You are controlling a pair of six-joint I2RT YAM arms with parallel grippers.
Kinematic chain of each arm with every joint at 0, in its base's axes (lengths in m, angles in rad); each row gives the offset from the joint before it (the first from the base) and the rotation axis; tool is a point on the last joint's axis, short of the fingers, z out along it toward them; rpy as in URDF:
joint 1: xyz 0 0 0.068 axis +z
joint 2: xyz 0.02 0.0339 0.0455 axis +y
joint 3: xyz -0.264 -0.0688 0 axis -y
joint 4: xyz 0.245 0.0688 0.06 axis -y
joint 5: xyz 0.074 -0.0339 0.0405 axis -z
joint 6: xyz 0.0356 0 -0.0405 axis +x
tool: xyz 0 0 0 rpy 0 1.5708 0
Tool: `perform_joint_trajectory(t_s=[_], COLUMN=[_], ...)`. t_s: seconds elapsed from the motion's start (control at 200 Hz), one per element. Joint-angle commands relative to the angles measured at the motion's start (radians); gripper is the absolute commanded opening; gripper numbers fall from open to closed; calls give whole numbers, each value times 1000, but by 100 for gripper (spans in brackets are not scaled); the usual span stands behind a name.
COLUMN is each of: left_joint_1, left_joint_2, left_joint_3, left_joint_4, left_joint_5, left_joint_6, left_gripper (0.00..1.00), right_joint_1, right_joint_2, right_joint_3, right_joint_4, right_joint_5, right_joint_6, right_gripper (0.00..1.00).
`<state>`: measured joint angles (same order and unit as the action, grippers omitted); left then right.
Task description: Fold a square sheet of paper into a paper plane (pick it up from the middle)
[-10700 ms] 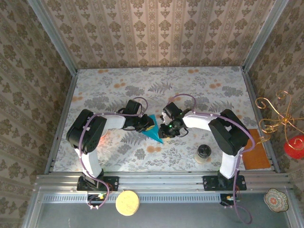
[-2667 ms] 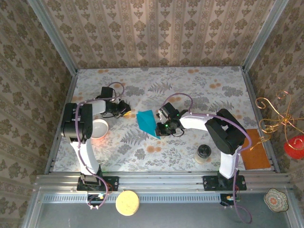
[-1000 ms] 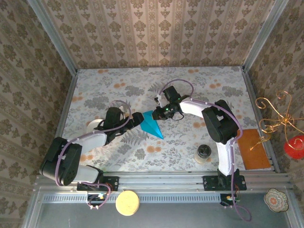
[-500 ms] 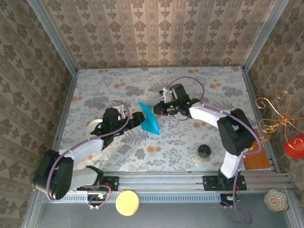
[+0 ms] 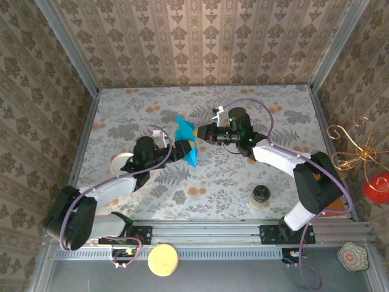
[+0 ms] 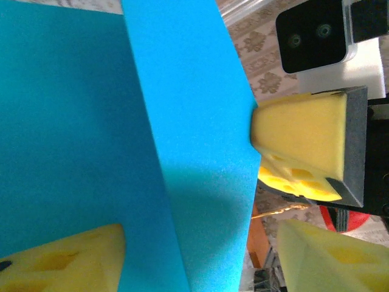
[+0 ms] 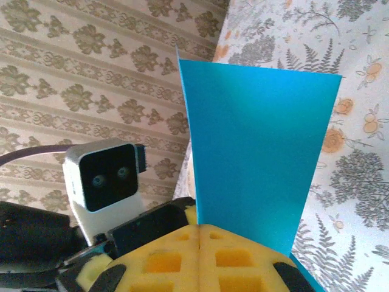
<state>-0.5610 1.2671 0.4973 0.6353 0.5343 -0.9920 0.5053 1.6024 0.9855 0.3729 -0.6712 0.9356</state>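
While the right end effector (image 7: 199,232) clamps the paper (image 7: 255,152), the left end effector (image 5: 181,148) gapes.

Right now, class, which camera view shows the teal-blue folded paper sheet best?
The right wrist view: the teal-blue folded paper sheet stands upright with most of its outline visible, pinched at its bottom edge by the right gripper. The left wrist view crops it to a close-up crease; the top external view shows it small, from above.

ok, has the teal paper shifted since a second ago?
Yes. The teal paper has gone farther from the small dark jar, toward the back wall and slightly left, pinched by the right end effector.
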Motion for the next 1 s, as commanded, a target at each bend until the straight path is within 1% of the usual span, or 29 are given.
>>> perform_joint_trajectory(t_s=[0.0,0.08,0.2,0.48,0.81,0.91,0.94,0.995], left_joint_1=[-9,-16,-20,-20,-22,-22,-22,-21], left_joint_2=[30,39,21,-59,-80,-74,-74,-75], left_joint_3=[27,20,2,-34,-40,-37,-36,-33], left_joint_4=[143,190,226,187,178,172,167,146], left_joint_5=[53,59,56,25,24,27,25,21], left_joint_6=[-53,-67,-73,-66,-58,-52,-48,-36], left_gripper=[64,60,57,52,37,31,28,25], right_joint_1=[-3,-4,-5,-16,-16,-16,-16,-16], right_joint_2=[-39,-51,-67,-96,-109,-111,-113,-117], right_joint_3=[-21,-31,-46,-73,-90,-95,-95,-93], right_joint_4=[93,106,110,120,138,134,130,107], right_joint_5=[-39,-40,-33,-26,-32,-31,-30,-26], right_joint_6=[72,83,87,89,101,101,99,89], right_gripper=[6,6,7,7,8,10,12,18])
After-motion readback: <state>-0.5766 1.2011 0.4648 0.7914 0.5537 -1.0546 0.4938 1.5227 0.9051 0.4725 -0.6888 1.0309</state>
